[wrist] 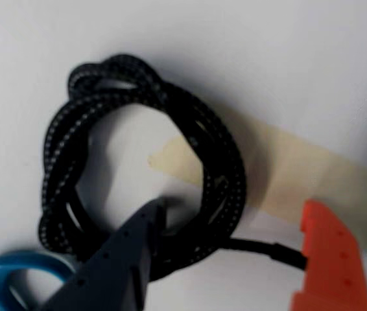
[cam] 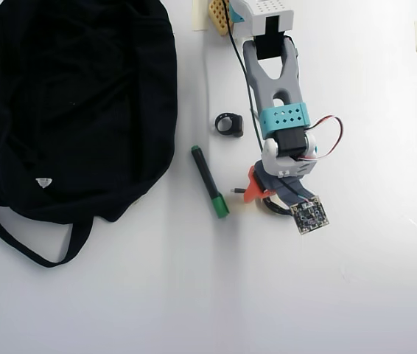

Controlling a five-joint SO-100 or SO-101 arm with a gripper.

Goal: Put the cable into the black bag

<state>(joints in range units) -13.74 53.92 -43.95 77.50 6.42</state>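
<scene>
Black cable (wrist: 221,170): lying coiled on the white table (wrist: 287,58), its loop crossing a strip of beige tape (wrist: 300,175); in the overhead view only a bit of the coil (cam: 267,206) is peeking out from under the arm, with the small metal plug (cam: 236,191) sticking out to the left.
Gripper (wrist: 235,240): standing with jaws spread wide, straddling the lower edge of the coil; the dark finger (wrist: 122,253) is reaching inside the loop, its tip just at the strands, and the orange finger (wrist: 329,259) is sitting outside, beside the cable's straight end. Nothing is being clamped.
Black bag (cam: 68,103): lying flat at the overhead view's left, well apart from the cable, straps trailing below it.
Green marker (cam: 209,181): lying between bag and arm.
Black ring (cam: 228,124): sitting above the marker.
Blue handle (wrist: 15,275): showing at the wrist view's lower left corner, next to the coil.
</scene>
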